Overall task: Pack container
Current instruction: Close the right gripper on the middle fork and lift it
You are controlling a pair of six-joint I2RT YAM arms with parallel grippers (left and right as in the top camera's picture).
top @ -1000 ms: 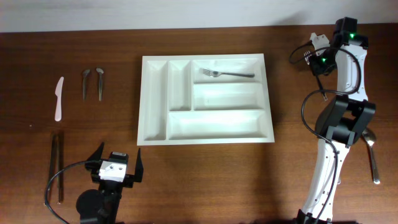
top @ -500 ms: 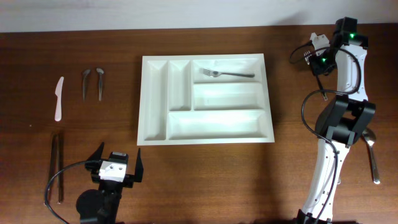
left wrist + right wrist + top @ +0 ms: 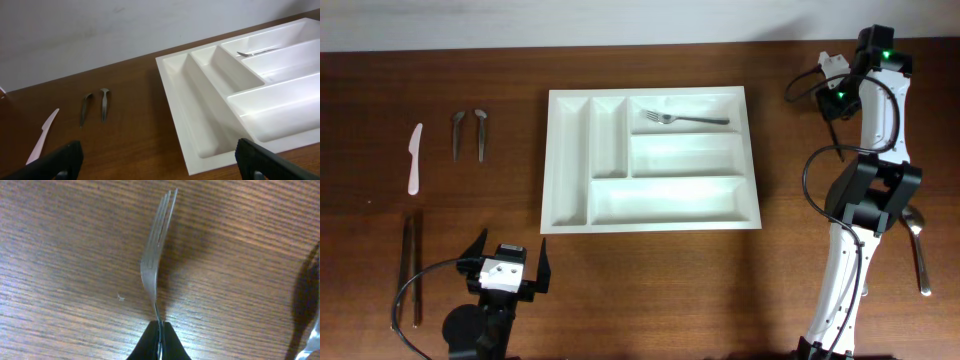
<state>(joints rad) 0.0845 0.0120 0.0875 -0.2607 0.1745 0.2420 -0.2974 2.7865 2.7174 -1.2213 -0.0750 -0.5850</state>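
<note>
Brown tabletop (image 3: 650, 270) carries the tray (image 3: 650, 92) at its middle with one fork (image 3: 685, 119) packed, a second fork (image 3: 155, 260) clamped in the right gripper (image 3: 159, 330) off to its right, the left gripper (image 3: 508, 255) spread empty, and the knife (image 3: 414, 158) and spoons (image 3: 469, 133) not yet packed.

From my feed I see a dark brown wood-grain counter (image 3: 640, 300) filling nearly the whole view, its far edge meeting a plain, pale off-white wall (image 3: 100, 30), all under soft, even light that leaves only faint shadows on the wood.
</note>
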